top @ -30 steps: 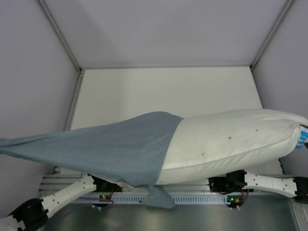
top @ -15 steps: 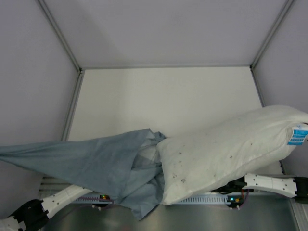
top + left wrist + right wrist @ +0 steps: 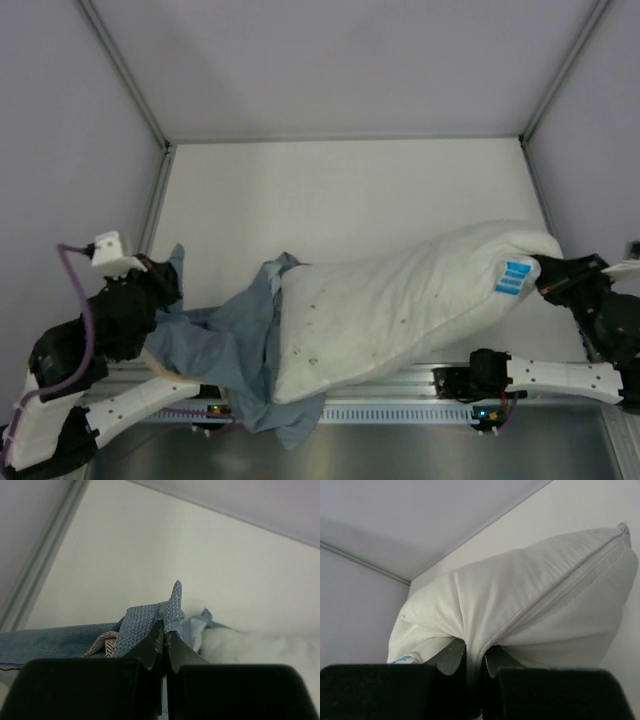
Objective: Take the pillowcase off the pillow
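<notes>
The pillow [image 3: 400, 310] is now lower, its right end still held up off the table [image 3: 350, 200], its left end touching the crumpled pillowcase [image 3: 225, 345]. The left gripper [image 3: 164, 630] is pinching pillowcase cloth. The right gripper [image 3: 475, 652] is clamping the pillow's edge near its blue label [image 3: 513, 277], print too small to read.

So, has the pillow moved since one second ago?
Yes. The pillow went left: its label was at the right wall, now it is over the table.

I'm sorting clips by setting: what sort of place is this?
Probably a robot test booth, not a bedroom: plain grey walls on metal framing, a white table, arms bolted to a slotted rail.
</notes>
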Controlling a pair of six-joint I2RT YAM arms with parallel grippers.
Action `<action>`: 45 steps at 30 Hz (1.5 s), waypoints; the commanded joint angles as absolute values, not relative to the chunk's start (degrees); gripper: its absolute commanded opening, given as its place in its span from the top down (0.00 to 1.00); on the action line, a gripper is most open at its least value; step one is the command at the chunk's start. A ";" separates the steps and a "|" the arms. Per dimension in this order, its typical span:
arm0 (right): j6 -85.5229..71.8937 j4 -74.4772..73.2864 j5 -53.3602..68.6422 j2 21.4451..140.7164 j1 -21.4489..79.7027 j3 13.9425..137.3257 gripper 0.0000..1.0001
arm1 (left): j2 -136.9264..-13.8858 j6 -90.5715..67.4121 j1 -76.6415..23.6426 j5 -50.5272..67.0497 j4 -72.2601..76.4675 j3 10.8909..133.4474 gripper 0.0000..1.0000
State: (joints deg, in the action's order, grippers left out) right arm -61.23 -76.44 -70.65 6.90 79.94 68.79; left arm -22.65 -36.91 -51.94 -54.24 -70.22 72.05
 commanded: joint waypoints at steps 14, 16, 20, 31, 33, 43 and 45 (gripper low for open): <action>-73.02 -67.06 -68.74 28.57 82.09 52.22 1.00 | -43.58 -44.64 -52.03 -18.20 -37.37 46.96 1.00; -74.70 -67.06 -66.28 27.25 82.00 50.20 1.00 | -47.80 -46.13 -52.03 -15.04 -32.29 44.31 1.00; -76.64 -63.12 -60.83 26.10 82.09 43.35 1.00 | -54.22 -49.21 -52.03 -8.36 -19.19 36.58 1.00; -75.67 -42.88 -45.62 27.68 82.09 28.91 0.85 | -85.41 -48.70 -40.10 5.09 4.39 35.05 1.00; -76.20 -44.73 -45.00 27.34 82.00 29.35 0.75 | -88.41 -47.38 -37.98 6.85 3.96 36.82 1.00; -69.71 -59.31 -47.19 22.33 82.00 42.07 0.25 | -78.76 -42.10 -32.35 1.58 -8.16 41.05 1.00; -68.30 -61.08 -48.42 21.71 82.00 44.64 0.24 | -75.16 -41.31 -31.64 1.14 -8.96 39.74 1.00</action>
